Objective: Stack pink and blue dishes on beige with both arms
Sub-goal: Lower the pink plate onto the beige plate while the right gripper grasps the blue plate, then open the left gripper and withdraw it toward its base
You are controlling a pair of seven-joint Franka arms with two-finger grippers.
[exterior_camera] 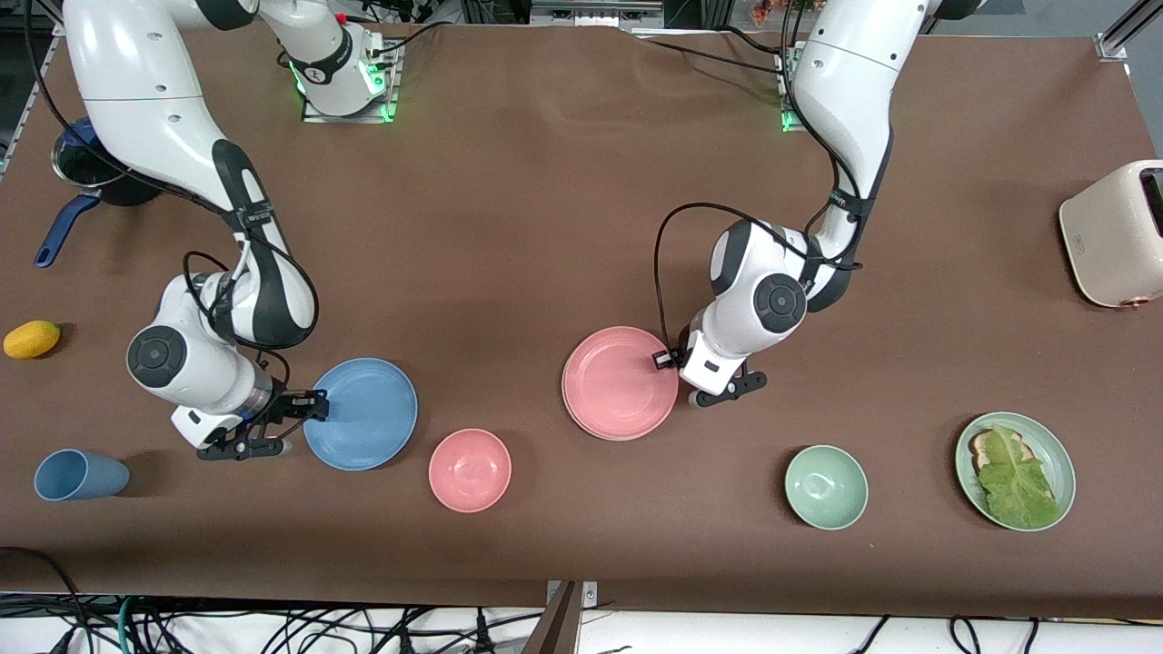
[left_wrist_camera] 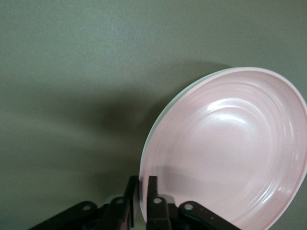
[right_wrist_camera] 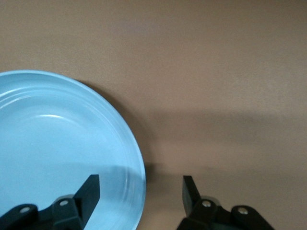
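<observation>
The pink plate [exterior_camera: 621, 383] sits mid-table, and my left gripper [exterior_camera: 670, 361] is shut on its rim at the edge toward the left arm's end. In the left wrist view the two fingers pinch that rim [left_wrist_camera: 143, 184], and the pink plate [left_wrist_camera: 230, 148] fills the right side of the picture. A thin pale edge [left_wrist_camera: 184, 93] shows just under its rim; otherwise no beige plate is in view. The sky blue plate [exterior_camera: 361, 413] lies flat toward the right arm's end. My right gripper [exterior_camera: 304, 422] is open and straddles the blue plate's [right_wrist_camera: 57, 148] rim, one finger over the plate and one outside it [right_wrist_camera: 141, 184].
A small pink bowl [exterior_camera: 470, 470] sits between the two plates, nearer the camera. A green bowl [exterior_camera: 826, 487] and a pale green plate [exterior_camera: 1054, 450] with bread and lettuce lie toward the left arm's end. There is also a blue cup [exterior_camera: 80, 474], a yellow fruit [exterior_camera: 32, 339], a blue-handled pot [exterior_camera: 82, 173] and a toaster [exterior_camera: 1118, 232].
</observation>
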